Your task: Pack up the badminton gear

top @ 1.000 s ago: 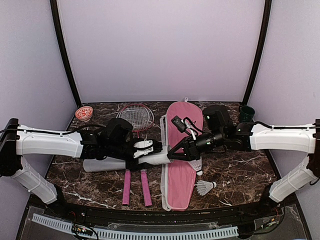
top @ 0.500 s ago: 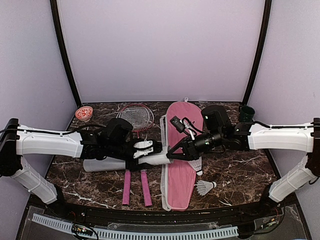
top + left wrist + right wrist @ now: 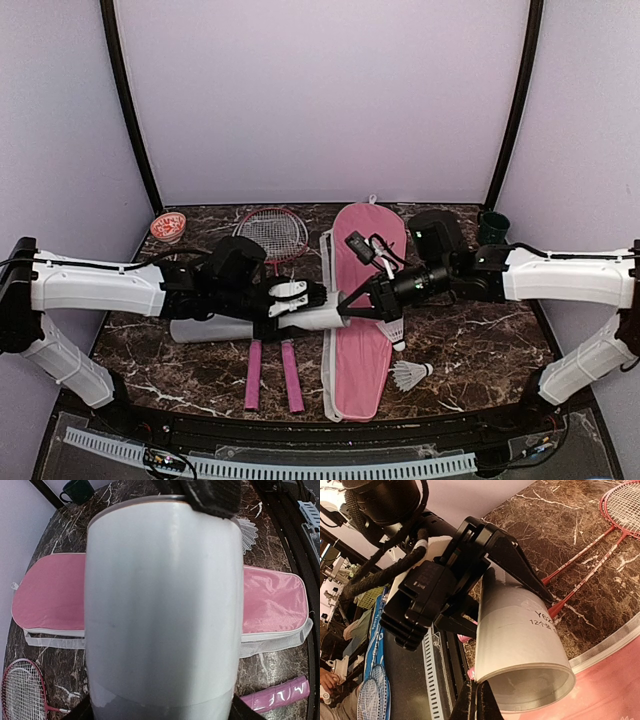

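While the left gripper (image 3: 290, 300) clamps the white tube (image 3: 160, 605) around its body, holding it level across the racket handles (image 3: 253, 372) with its open mouth at the edge of the pink cover (image 3: 360, 375), the right gripper (image 3: 479, 697) sits fully closed at the tube's rim. Done well, this step likely calls for a steady, level tube and each bird fed in cork-first, centred, clear of the rim. One shuttlecock (image 3: 410, 375) lies right of the cover, a second shuttlecock (image 3: 396, 331) against its edge beneath the right arm. No third is visible; the tube's dim interior hides its contents. Whether the closed fingers pinch anything cannot be made out.
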Action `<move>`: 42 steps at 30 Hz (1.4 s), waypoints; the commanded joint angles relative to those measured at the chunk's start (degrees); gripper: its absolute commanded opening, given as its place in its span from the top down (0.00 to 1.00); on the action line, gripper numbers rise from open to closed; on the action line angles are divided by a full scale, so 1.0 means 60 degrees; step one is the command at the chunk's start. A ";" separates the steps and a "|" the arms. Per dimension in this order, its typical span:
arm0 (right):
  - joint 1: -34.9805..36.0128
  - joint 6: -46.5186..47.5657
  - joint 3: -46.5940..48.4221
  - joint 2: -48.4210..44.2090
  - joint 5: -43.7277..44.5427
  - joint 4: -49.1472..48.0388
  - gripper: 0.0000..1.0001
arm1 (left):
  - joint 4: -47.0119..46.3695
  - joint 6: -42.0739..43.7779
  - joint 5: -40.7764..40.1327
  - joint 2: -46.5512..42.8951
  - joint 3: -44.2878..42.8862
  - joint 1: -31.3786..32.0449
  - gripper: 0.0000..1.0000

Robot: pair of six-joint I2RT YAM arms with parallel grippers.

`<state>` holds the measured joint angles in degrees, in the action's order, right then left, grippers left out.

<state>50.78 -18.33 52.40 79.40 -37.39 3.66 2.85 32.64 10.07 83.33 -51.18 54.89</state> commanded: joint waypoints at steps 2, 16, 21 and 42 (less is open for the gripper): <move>-0.0333 -0.0111 -0.0357 -0.1048 -0.0375 -0.0507 1.00 | 0.0330 -0.0036 -0.0007 -0.0280 0.0231 -0.0049 0.59; -0.1178 0.1032 -0.0139 -0.1418 0.1376 0.1452 1.00 | 0.0534 -0.0423 -0.0526 -0.0855 0.0382 -0.0511 0.60; -0.0933 0.1560 0.0697 -0.0443 0.2579 0.2046 1.00 | 0.0418 -0.0852 -0.0429 -0.1847 0.0789 -0.1056 0.60; -0.0893 0.2102 0.3784 0.4615 0.5179 0.3156 1.00 | 0.0532 -0.0749 0.0095 -0.2029 0.1168 -0.1210 0.60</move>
<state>46.30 -7.20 71.88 104.51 -6.85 22.81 6.35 28.03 8.36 70.70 -43.53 47.77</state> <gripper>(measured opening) 0.004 0.662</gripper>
